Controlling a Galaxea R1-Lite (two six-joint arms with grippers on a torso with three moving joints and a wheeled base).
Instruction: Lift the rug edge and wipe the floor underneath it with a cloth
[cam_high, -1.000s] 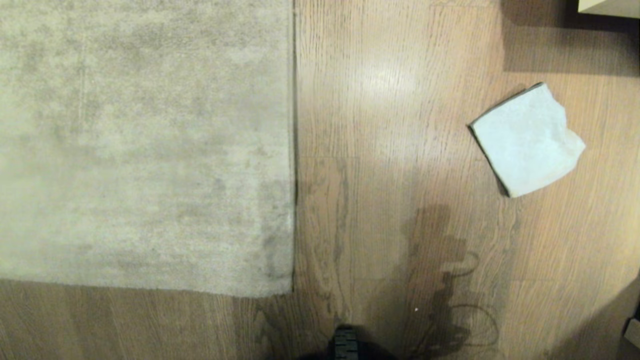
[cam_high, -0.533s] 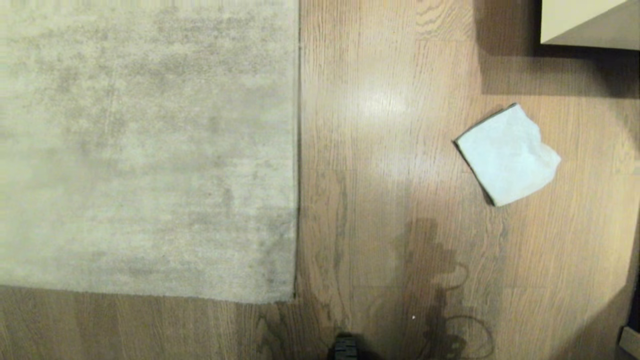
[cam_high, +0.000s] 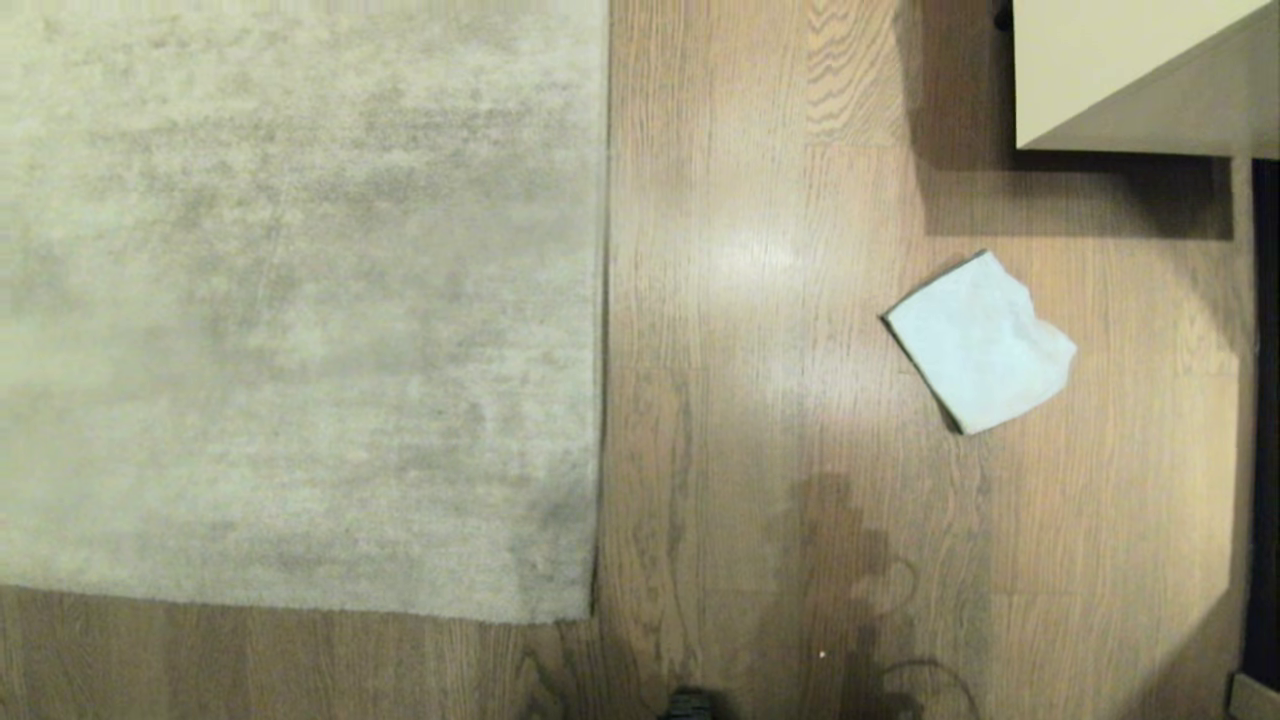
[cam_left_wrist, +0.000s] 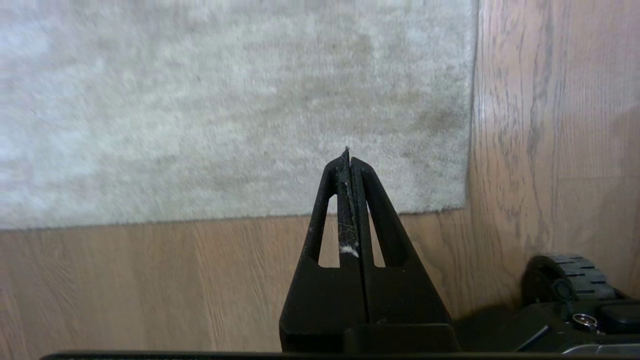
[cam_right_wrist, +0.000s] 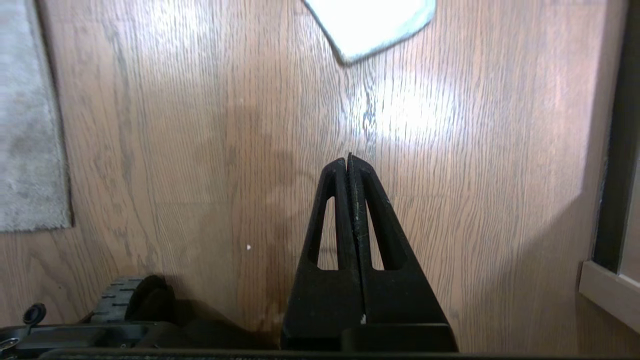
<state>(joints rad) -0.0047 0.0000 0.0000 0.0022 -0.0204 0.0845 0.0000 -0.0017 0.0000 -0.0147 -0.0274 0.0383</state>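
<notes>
Lying limp on the floor (cam_high: 760, 400), the cloth (cam_high: 980, 345) looks light; pinch a raised fold. Both tools, left tool (cam_left_wrist: 348, 152) and right tool (cam_right_wrist: 348, 157), are pressed together, empty.

Head view overhead, wrists lower, all sharing floor (cam_high: 760, 300)

Mottled grey-beige rug (cam_high: 300, 300), light brown oak-grain floor (cam_high: 760, 480), pale blue-white cloth (cam_high: 980, 342), cream cabinet (cam_high: 1110, 70)

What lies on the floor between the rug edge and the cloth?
Nothing: in the head view only bare floor separates the rug edge from the cloth, with a light glare and a shadow on the planks.
</notes>
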